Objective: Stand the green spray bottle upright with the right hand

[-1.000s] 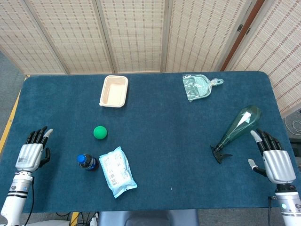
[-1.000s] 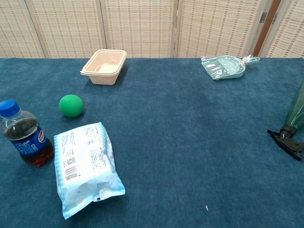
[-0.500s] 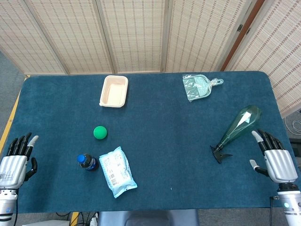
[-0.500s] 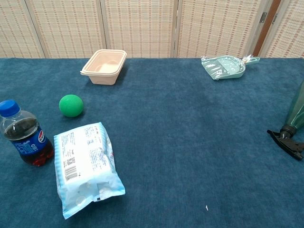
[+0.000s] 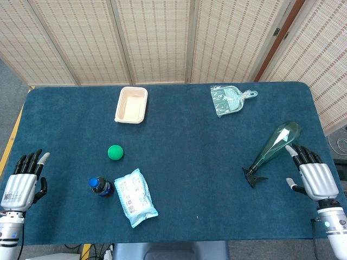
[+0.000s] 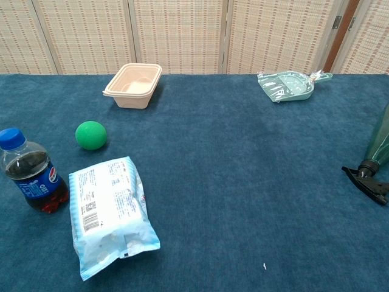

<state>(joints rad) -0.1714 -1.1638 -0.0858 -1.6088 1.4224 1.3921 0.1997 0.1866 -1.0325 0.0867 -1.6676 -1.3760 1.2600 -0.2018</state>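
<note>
The green spray bottle (image 5: 276, 144) lies on its side near the table's right edge, its black trigger nozzle (image 5: 253, 177) pointing toward the front. The chest view catches only its neck and nozzle (image 6: 371, 176) at the right border. My right hand (image 5: 313, 176) hovers just right of the bottle, fingers apart and holding nothing, a small gap from it. My left hand (image 5: 20, 184) is at the table's front left edge, fingers extended and empty. Neither hand appears in the chest view.
A cola bottle (image 5: 101, 186) stands beside a white-blue packet (image 5: 135, 197) at front left, with a green ball (image 5: 115, 152) behind them. A beige container (image 5: 131, 104) and a light green dustpan (image 5: 227, 99) sit toward the back.
My left hand drew back to the table's left edge, then edged slightly forward. My right hand crept a little toward the bottle. The bottle has not moved.
</note>
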